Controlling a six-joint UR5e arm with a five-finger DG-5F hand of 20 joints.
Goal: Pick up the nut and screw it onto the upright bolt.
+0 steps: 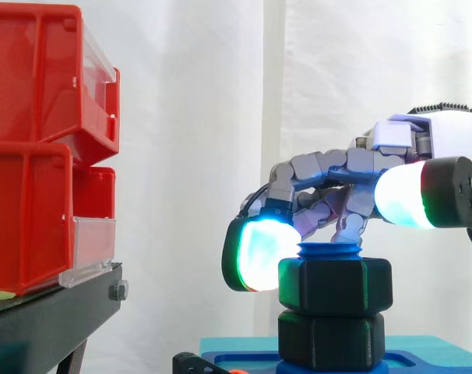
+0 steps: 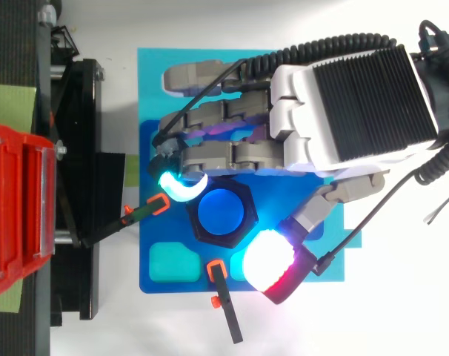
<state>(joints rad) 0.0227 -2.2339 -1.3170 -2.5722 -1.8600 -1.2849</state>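
Nut (image 1: 335,286) above a second nut (image 1: 332,339) on the upright bolt (image 1: 329,251), robot hand (image 2: 350,104) over both, bins (image 1: 33,156) at left

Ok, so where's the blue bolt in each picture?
Side view: the bolt is low and right of middle, with just its blue tip poking out above the top nut.
Top view: the bolt is the blue circle near the middle of the picture.
Shared landmark: the black top nut rings the bolt in both views.

no legible text, labels or numbers
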